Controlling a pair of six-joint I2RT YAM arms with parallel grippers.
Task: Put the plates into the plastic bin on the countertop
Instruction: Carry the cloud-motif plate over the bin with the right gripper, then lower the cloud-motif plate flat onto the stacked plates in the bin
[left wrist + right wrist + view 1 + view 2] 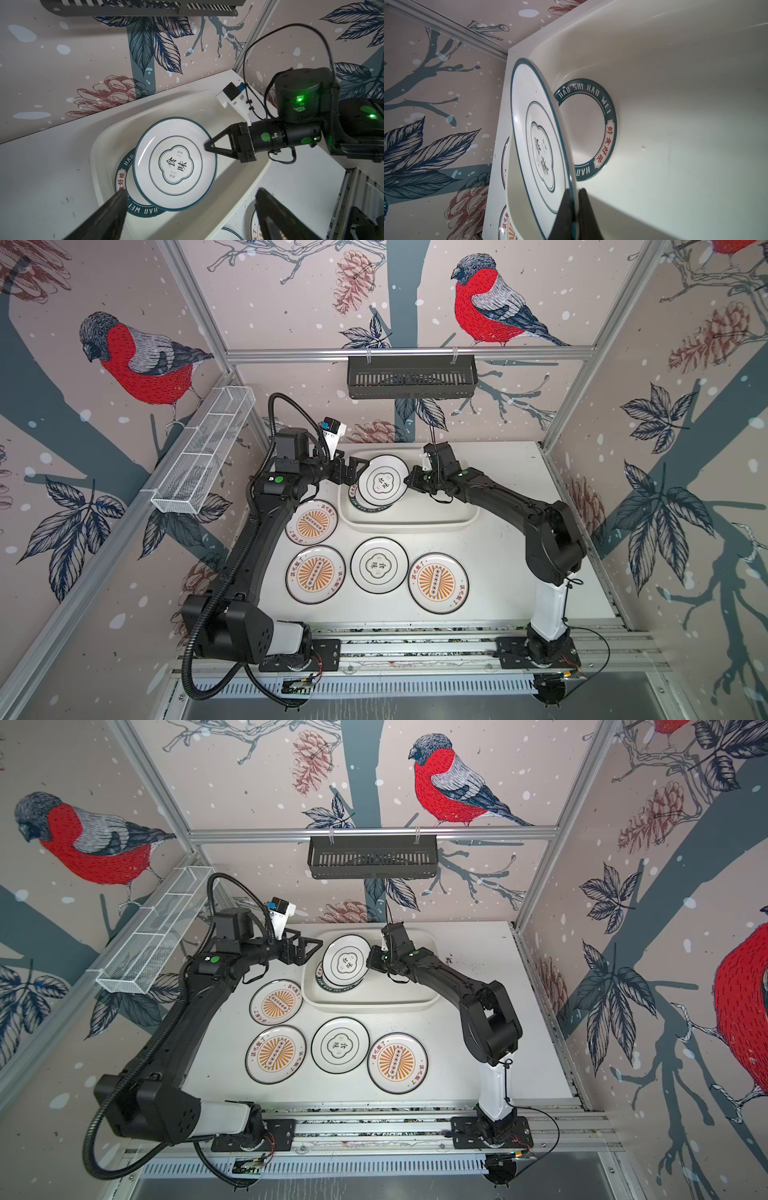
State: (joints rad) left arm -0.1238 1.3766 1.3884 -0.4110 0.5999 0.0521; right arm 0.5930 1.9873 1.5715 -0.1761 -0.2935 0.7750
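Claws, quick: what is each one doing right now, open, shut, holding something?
Left claw: open, holding nothing.
Right claw: shut on the rim of the quatrefoil plate, over the plastic bin.

We've got bright, even overhead light, soft shadows under the arms on the countertop (490, 547). Top views bow at the edges, and the fingers (112, 214) of the left gripper (191, 191) loom blurred.

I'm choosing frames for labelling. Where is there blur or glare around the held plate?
Left wrist view: the left fingers are dark and out of focus, and a thin bright streak crosses the held plate. Right wrist view: the right fingers pinching its rim are blurred. Both top views: sharp, no glare on it.
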